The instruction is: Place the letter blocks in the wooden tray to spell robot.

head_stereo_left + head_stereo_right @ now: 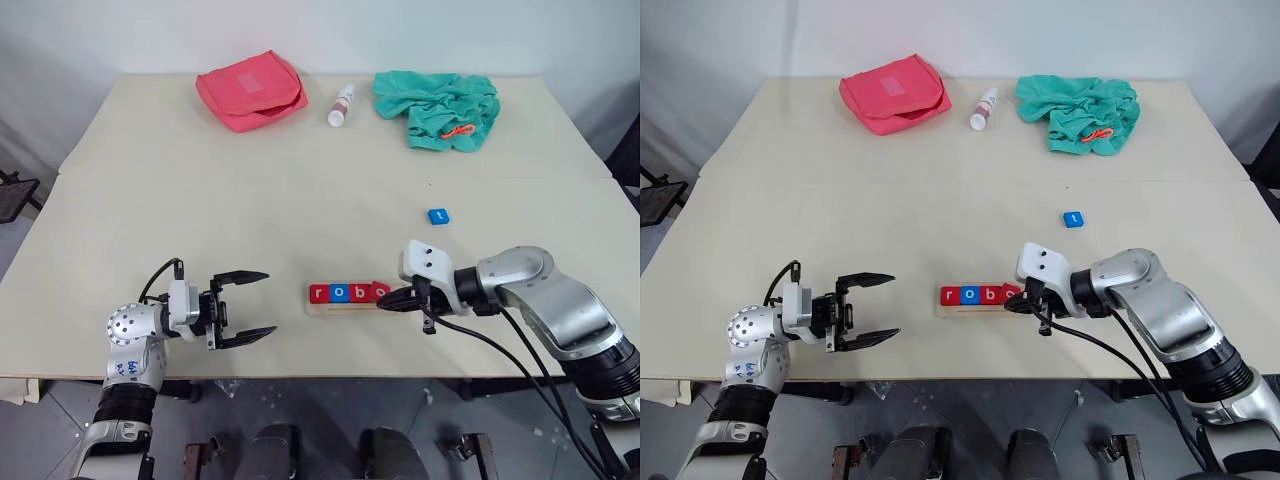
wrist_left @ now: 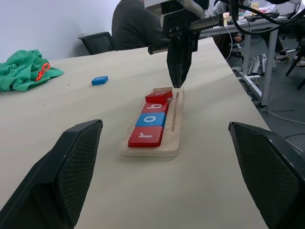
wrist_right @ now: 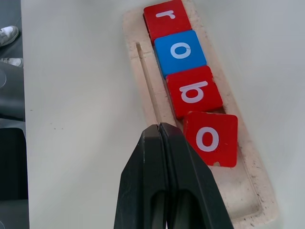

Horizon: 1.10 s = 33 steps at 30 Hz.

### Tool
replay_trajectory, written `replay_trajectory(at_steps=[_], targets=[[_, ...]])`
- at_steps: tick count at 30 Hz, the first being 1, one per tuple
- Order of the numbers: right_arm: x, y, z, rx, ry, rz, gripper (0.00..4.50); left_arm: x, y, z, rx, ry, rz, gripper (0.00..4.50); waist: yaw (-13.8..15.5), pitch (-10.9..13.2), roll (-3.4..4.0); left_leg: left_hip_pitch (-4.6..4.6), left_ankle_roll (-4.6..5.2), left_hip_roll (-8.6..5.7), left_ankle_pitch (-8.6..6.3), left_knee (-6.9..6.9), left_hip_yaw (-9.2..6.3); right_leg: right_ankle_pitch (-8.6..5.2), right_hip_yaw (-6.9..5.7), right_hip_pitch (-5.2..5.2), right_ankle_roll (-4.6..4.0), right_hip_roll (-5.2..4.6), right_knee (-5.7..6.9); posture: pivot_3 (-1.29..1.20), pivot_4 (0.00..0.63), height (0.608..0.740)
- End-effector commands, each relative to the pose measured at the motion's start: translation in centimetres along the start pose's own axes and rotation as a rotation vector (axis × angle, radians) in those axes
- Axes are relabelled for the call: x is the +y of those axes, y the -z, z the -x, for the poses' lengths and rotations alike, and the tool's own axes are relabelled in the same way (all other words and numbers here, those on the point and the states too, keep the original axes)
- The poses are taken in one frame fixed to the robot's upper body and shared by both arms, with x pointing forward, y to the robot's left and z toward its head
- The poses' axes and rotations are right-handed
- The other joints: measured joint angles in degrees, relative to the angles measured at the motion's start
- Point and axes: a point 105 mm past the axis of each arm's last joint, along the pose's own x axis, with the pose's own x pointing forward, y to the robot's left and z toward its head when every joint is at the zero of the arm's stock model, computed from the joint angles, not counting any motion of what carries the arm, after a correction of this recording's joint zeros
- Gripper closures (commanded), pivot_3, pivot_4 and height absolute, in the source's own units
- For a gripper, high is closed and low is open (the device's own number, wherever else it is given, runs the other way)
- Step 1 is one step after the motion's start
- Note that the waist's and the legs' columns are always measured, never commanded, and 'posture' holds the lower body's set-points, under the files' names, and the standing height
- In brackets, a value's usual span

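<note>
Hovering pressed together and empty, the right gripper sat just beside the fourth, crooked red tile in the wooden tray. The blue t tile lay apart. The left gripper was spread wide.

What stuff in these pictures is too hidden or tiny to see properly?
- Wooden tray, head views: its right end and part of the fourth red tile sit behind the right tool.
- White bottle, head views: label too small to read.
- Orange thing in the green cloth: too small to identify.
- Person, left wrist view: cut off by the top edge.
</note>
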Motion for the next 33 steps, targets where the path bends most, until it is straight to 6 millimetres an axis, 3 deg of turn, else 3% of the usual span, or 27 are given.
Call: replay_trajectory(at_steps=[1, 8, 17, 29, 33], targets=[[-1.6, -2.0, 0.6, -0.079, 0.076, 0.029, 4.47, 0.3, -0.5, -0.3, -0.014, 0.006, -0.033, 0.0, 0.0, 0.0, 0.0, 0.0, 0.0, 0.0, 0.0, 0.0, 0.01, 0.0, 0.0, 0.0, 0.0, 0.0, 0.0, 0.0, 0.15, 0.74], [-2.9, -1.7, -0.6, -0.088, 0.112, 0.01, 4.47, 0.3, -0.6, -0.3, -0.014, 0.005, -0.035, 0.0, 0.0, 0.0, 0.0, 0.0, 0.0, -0.02, 0.0, -0.02, -0.04, 0.0, -0.02, 0.0, 0.0, -0.01, 0.0, 0.0, 0.15, 0.74], [-2.1, -0.3, -1.6, -0.053, 0.065, 0.003, 4.47, 0.2, -0.6, -0.1, -0.007, -0.004, -0.036, 0.0, 0.0, 0.0, 0.0, 0.0, 0.0, -0.01, 0.0, -0.03, -0.01, 0.0, -0.02, -0.01, 0.0, 0.0, 0.0, 0.0, 0.15, 0.74], [-2.2, -0.9, 0.9, -0.05, 0.119, 0.009, 4.47, 0.5, -0.5, -0.3, -0.012, -0.004, -0.037, 0.0, 0.0, 0.0, 0.0, 0.0, 0.0, -0.01, 0.0, -0.02, -0.01, 0.0, -0.01, -0.01, 0.0, 0.0, 0.0, 0.0, 0.15, 0.74], [-2.5, 1.2, 2.1, -0.002, 0.167, -0.034, 4.47, 0.6, -0.4, -0.5, -0.015, 0.0, -0.036, 0.0, 0.3, 0.0, -0.01, -0.01, 0.0, -0.02, 0.0, -0.02, -0.06, 0.0, -0.02, 0.01, 0.0, -0.01, 0.0, 0.0, 0.15, 0.74]])
